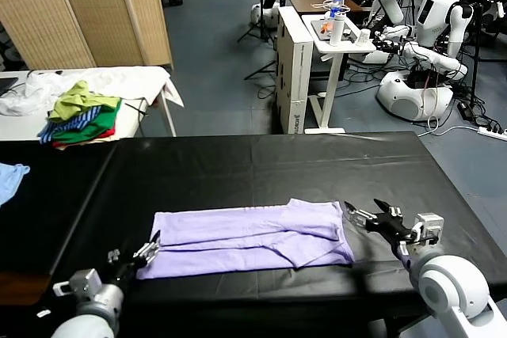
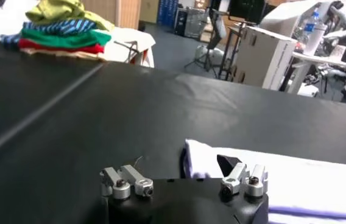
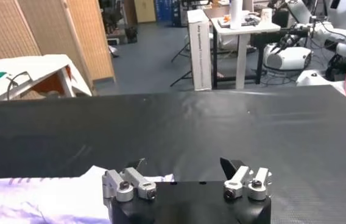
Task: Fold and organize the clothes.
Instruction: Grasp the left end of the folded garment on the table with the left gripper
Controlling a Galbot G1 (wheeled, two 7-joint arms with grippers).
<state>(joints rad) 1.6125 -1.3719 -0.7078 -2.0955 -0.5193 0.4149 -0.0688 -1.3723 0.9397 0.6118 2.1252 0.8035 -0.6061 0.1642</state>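
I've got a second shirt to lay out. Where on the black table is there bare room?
The wide strip of black table beyond the lavender T-shirt is bare. The near edge is crowded: the shirt lies between the open left gripper and open right gripper. A light blue cloth sits at the far left.

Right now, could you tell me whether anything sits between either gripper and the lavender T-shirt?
Nothing visible does. The open left gripper sits at one end of the lavender T-shirt, the open right gripper at the other, with only bare black table around.

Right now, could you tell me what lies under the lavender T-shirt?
The black table lies under the folded lavender T-shirt; whatever sits between its layers is covered.
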